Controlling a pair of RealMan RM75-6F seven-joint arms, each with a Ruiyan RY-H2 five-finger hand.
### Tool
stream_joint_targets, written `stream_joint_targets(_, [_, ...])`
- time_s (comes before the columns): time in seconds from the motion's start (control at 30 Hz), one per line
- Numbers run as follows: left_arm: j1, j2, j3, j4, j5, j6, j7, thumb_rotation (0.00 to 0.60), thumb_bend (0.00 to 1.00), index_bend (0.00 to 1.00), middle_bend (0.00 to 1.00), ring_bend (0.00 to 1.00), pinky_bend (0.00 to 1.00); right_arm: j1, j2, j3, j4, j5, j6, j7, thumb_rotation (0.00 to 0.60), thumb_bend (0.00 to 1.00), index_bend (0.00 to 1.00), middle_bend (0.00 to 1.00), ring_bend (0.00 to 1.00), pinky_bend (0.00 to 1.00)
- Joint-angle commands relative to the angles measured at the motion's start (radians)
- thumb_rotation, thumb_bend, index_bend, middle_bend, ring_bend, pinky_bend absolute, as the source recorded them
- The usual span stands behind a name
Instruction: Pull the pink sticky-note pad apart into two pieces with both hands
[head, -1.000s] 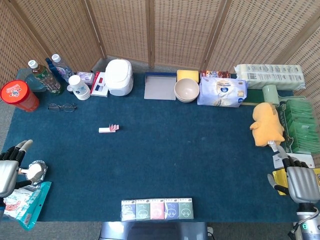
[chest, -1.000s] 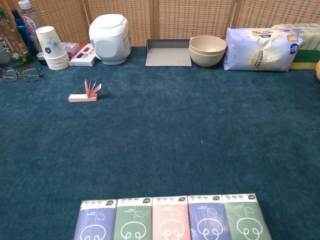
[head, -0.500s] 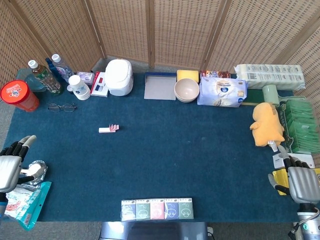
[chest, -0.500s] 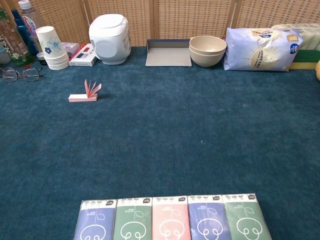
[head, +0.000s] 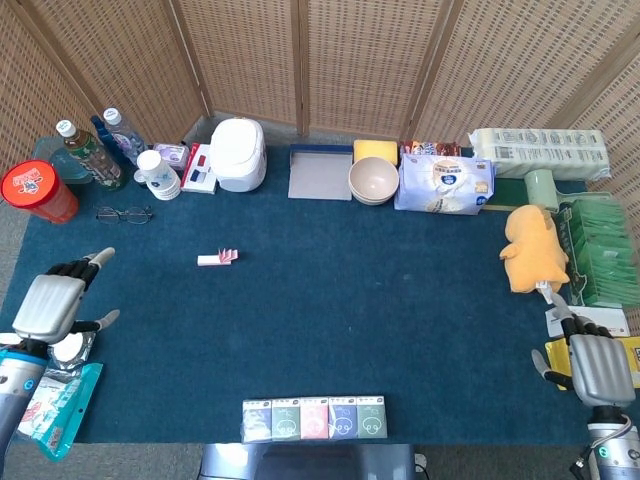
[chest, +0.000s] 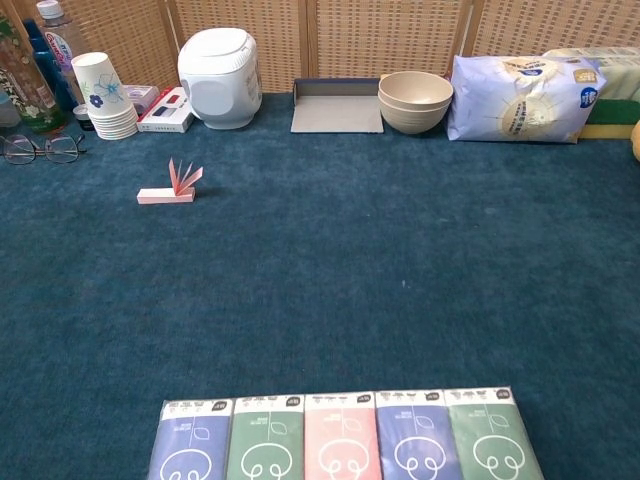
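Observation:
The pink sticky-note pad (head: 217, 258) lies on the blue cloth left of centre, a few of its top sheets fanned upward at its right end; in the chest view the pad (chest: 170, 187) shows at upper left. My left hand (head: 55, 303) hovers at the table's left edge, fingers spread and holding nothing, well to the left of and nearer than the pad. My right hand (head: 588, 364) sits at the near right corner, back of the hand up, nothing in it. Neither hand shows in the chest view.
Along the back stand bottles (head: 92, 152), a cup stack (head: 158, 175), a white cooker (head: 238, 153), a grey tray (head: 320, 172), bowls (head: 373, 181) and a tissue pack (head: 444, 184). Glasses (head: 124, 213) lie left. A yellow plush toy (head: 535, 247) sits right. Several packets (head: 314, 417) line the front edge.
My left hand has moved inward from the left edge toward the cloth, fingers now spread. The right hand shifted only slightly. The pad has not moved.

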Motion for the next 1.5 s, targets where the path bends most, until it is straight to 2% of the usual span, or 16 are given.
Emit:
stream_joint_targets(0.03, [-0.073,-0.026,-0.032,0.054,-0.016,-0.076,-0.013,0.455,0.18,0.14,0.33,0.43,0.52,0.0,0.003,0.001,-0.006,0.003,-0.002,-0.001,0.46,0.35,0.03,0.3,0.29,0.39])
stream_joint_targets(0.17, [-0.139,-0.048,-0.054,0.101,-0.029,-0.149,-0.043,0.458,0.18,0.15,0.5,0.6,0.7,-0.002,0.008,0.001,-0.012,0.007,0.001,-0.002,0.462,0.35,0.03,0.3,0.29,0.39])
stream_joint_targets(0.23, [-0.185,-0.061,-0.065,0.132,-0.032,-0.202,-0.054,0.453,0.18,0.16,0.63,0.74,0.81,-0.005,0.009,0.001,-0.013,0.01,0.003,-0.001,0.462,0.35,0.03,0.3,0.29,0.39])
stream_joint_targets(0.27, [-0.207,-0.066,-0.068,0.146,-0.029,-0.226,-0.06,0.441,0.18,0.16,0.67,0.78,0.84,-0.007,0.009,0.0,-0.012,0.012,0.003,0.0,0.461,0.35,0.03,0.3,0.29,0.39])
stream_joint_targets(0.37, [-0.28,-0.085,-0.072,0.198,-0.016,-0.307,-0.079,0.367,0.18,0.18,0.78,0.87,0.91,-0.009,0.006,-0.001,-0.008,0.02,-0.002,0.01,0.463,0.35,0.03,0.3,0.29,0.39])
stream_joint_targets(0.43, [-0.327,-0.104,-0.077,0.238,-0.027,-0.366,-0.09,0.358,0.18,0.19,0.82,0.91,0.92,-0.009,0.004,-0.001,-0.001,0.019,-0.003,0.018,0.464,0.35,0.03,0.3,0.29,0.39])
stream_joint_targets(0.63, [-0.408,-0.173,-0.072,0.318,-0.066,-0.457,-0.066,0.445,0.25,0.22,0.86,0.95,0.94,-0.015,0.0,0.001,0.013,0.027,-0.004,0.061,0.466,0.35,0.03,0.3,0.29,0.39])
stream_joint_targets(0.87, [-0.457,-0.238,-0.051,0.385,-0.122,-0.515,-0.013,0.462,0.28,0.25,0.88,0.98,0.94,-0.021,0.002,0.001,0.016,0.025,0.003,0.084,0.469,0.35,0.03,0.3,0.29,0.39])
stream_joint_targets(1.03, [-0.472,-0.269,-0.032,0.415,-0.151,-0.527,0.02,0.525,0.3,0.25,0.88,0.97,0.94,-0.028,-0.001,0.0,0.018,0.026,0.009,0.09,0.468,0.35,0.03,0.3,0.29,0.39])
stream_joint_targets(1.5, [-0.498,-0.357,-0.009,0.53,-0.209,-0.543,0.038,0.552,0.3,0.31,0.88,0.97,0.94,-0.038,-0.006,0.0,0.016,0.026,0.02,0.091,0.469,0.35,0.03,0.3,0.29,0.39])
